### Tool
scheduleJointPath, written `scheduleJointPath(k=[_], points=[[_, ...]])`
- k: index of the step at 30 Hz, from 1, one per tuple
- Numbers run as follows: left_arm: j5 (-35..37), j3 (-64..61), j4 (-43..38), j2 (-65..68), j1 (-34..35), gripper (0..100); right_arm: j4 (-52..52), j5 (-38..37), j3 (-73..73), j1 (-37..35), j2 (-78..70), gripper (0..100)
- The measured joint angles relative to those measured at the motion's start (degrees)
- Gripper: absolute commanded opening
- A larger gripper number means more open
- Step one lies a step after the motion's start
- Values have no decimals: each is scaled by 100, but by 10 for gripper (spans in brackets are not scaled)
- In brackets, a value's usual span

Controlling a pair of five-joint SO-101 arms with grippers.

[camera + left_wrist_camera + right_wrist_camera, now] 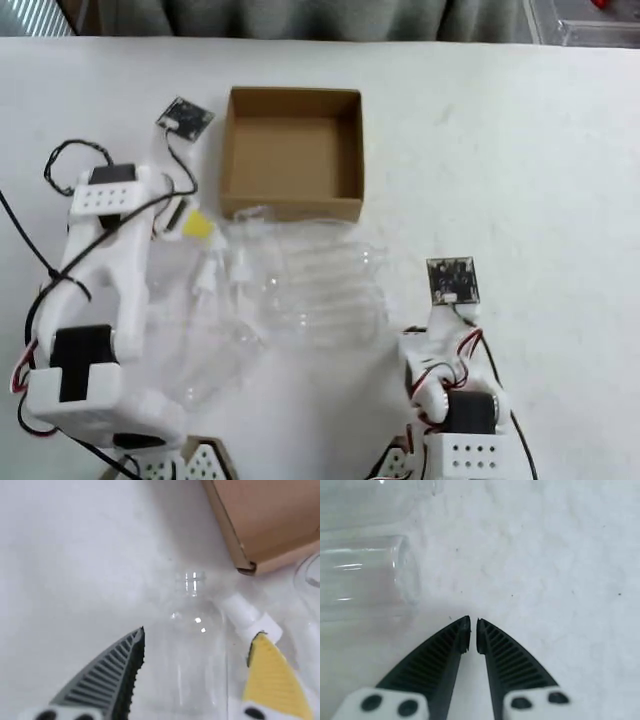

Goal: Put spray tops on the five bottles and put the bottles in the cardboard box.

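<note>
Grasping stage: jaws of the left gripper stand apart around a clear bottle lying mid-frame just below the cardboard box. The right gripper has its jaws nearly together, empty. Next, probably: close, lift, fit a white spray top.

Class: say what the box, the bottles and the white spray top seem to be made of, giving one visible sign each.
Cardboard box: brown matte cardboard, with a raw cut edge.
Bottles: clear, glossy, probably plastic; the table shows through, with glints.
Spray top: white, opaque, smooth, likely plastic.
</note>
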State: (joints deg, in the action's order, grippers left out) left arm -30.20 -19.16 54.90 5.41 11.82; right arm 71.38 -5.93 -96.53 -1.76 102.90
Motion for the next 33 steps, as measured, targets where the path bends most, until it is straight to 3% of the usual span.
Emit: scheduleJointPath(k=[17,33], points=[[9,193,-343,835,70,325,0,0,0,0,0,16],[0,492,-70,958,79,324,0,0,0,0,0,16]])
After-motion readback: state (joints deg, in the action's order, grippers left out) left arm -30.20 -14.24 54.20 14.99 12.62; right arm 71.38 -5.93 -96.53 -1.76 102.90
